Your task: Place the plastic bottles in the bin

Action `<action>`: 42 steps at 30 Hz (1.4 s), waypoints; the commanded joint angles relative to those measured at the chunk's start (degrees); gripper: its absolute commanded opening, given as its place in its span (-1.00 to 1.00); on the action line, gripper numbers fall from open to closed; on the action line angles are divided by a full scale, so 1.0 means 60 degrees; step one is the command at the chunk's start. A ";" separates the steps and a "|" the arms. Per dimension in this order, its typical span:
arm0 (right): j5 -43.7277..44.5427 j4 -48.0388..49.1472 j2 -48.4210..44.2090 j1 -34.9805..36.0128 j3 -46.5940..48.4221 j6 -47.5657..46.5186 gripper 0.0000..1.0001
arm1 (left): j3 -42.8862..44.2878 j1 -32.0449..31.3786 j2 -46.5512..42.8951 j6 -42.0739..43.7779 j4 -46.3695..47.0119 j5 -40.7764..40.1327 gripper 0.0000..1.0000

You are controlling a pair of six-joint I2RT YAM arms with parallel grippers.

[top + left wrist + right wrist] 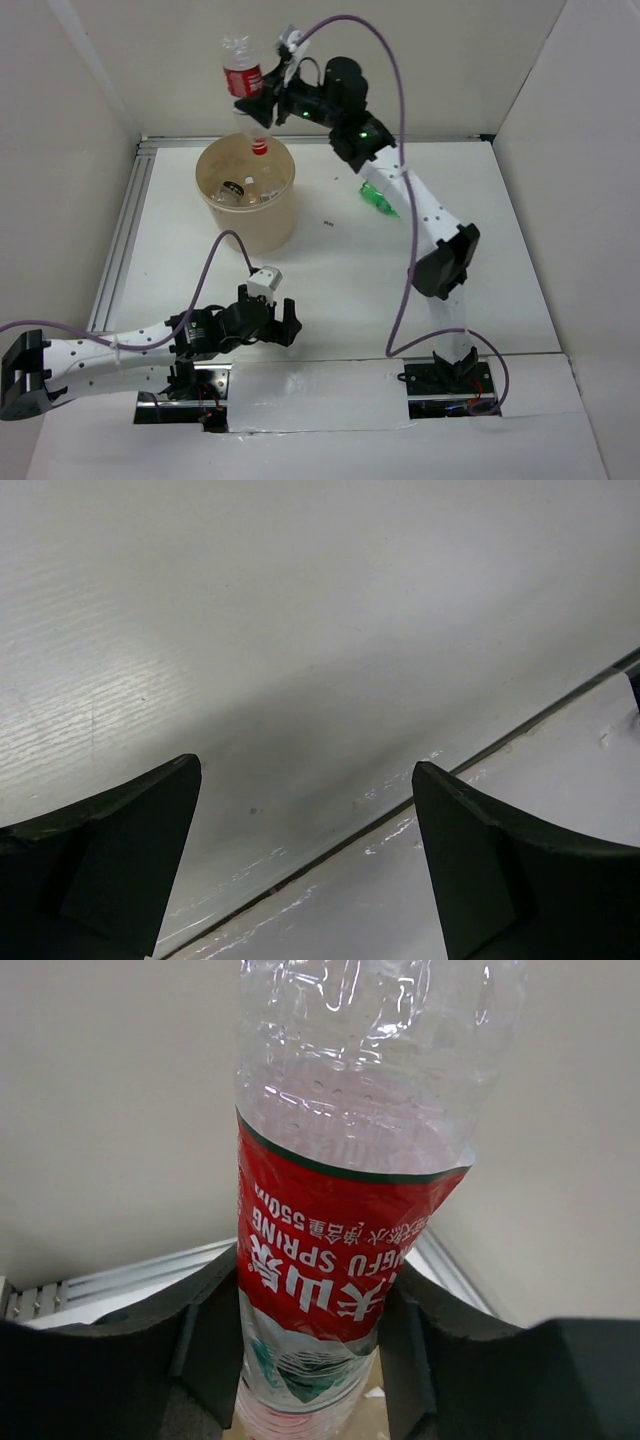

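My right gripper [252, 108] is shut on a clear plastic bottle with a red label [243, 80] and holds it upside down, its red cap [259, 149] just above the far rim of the beige bin [262, 226]. In the right wrist view the bottle [345, 1200] stands between my two fingers. Other bottles [243, 190] lie inside the bin. A green bottle [377, 197] lies on the table, partly hidden under my right arm. My left gripper [282, 321] is open and empty, low over the table near its front edge [305, 860].
White walls close the table at the back and both sides. An aluminium rail [118, 245] runs along the left edge. A seam [420, 800] between table and front strip runs under my left gripper.
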 commanded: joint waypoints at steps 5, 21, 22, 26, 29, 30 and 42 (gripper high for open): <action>0.1270 0.0377 0.1647 0.0236 0.0891 0.0503 0.79 | -0.0033 -0.0478 -0.0209 -0.0446 0.0549 -0.0257 0.99; 0.3218 -0.4060 -0.0214 -0.3558 -0.3151 -0.4462 0.65 | -0.0209 -0.0479 0.0288 -0.0257 0.1193 -0.0082 0.99; 0.3219 -0.4323 -0.0098 -0.3661 -0.3312 -0.4695 0.65 | -0.0093 -0.0479 0.0391 -0.0256 0.1193 0.0005 0.99; 0.2752 -0.4954 0.0298 -0.4012 -0.3548 -0.5091 0.72 | 0.0215 -0.0479 0.0874 -0.0168 0.1193 0.0094 0.99; 0.2472 -0.5205 0.0620 -0.4101 -0.3853 -0.5385 0.78 | 0.0303 -0.0479 0.1007 -0.0168 0.1106 0.0182 0.99; 0.2371 -0.5306 0.0839 -0.4203 -0.3971 -0.5531 0.78 | 0.0304 -0.0479 0.1007 -0.0269 0.1105 0.0182 0.99; 0.2881 -0.5644 0.2070 -0.4409 -0.4881 -0.6396 0.72 | 0.0304 -0.0479 0.1007 -0.0548 0.0827 0.0182 0.99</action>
